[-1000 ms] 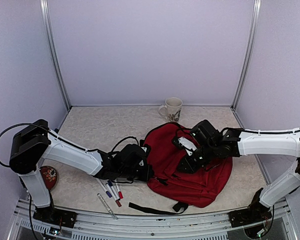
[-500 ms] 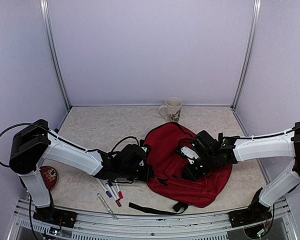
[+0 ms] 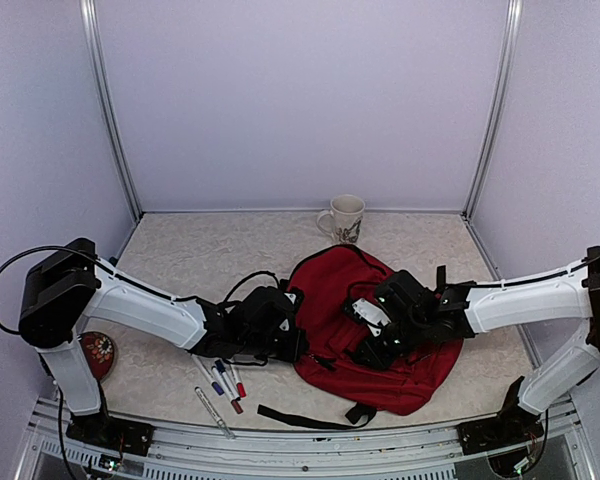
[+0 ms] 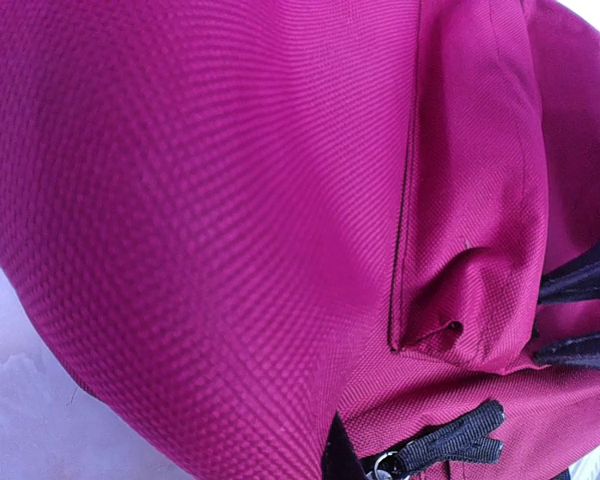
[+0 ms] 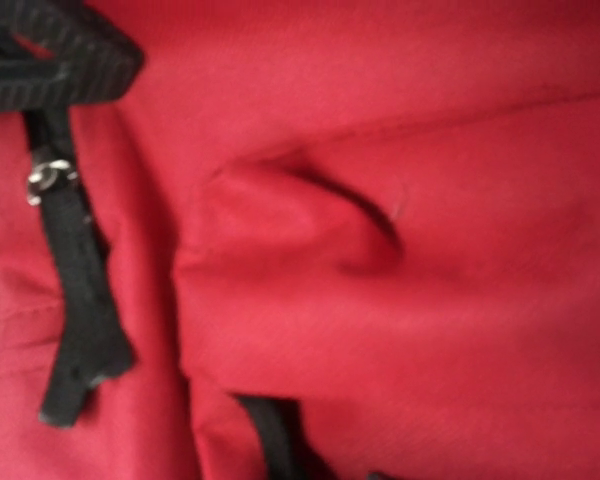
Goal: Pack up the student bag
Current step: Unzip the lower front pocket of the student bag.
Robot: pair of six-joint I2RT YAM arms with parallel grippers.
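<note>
The student bag (image 3: 410, 372), dark red with black straps, lies flat in the middle of the table. My left gripper (image 3: 292, 340) sits at the bag's left edge, shut on its fabric. In the left wrist view the red cloth (image 4: 200, 200) bulges right up to the camera, with a black zipper pull (image 4: 450, 440) at the bottom. My right gripper (image 3: 372, 345) rests low on top of the bag near its centre. The right wrist view is filled by blurred red fabric (image 5: 380, 300) and a black zipper pull (image 5: 75, 300); its fingers do not show, so its state is unclear.
A cream mug (image 3: 345, 218) stands behind the bag. Several markers (image 3: 225, 385) lie in front of the left gripper. A round red object (image 3: 98, 352) sits beside the left arm's base. A loose black strap (image 3: 300, 418) trails along the front edge.
The right gripper has slid left and toward the front across the top of the bag and sunk lower onto it. The left arm has stayed put.
</note>
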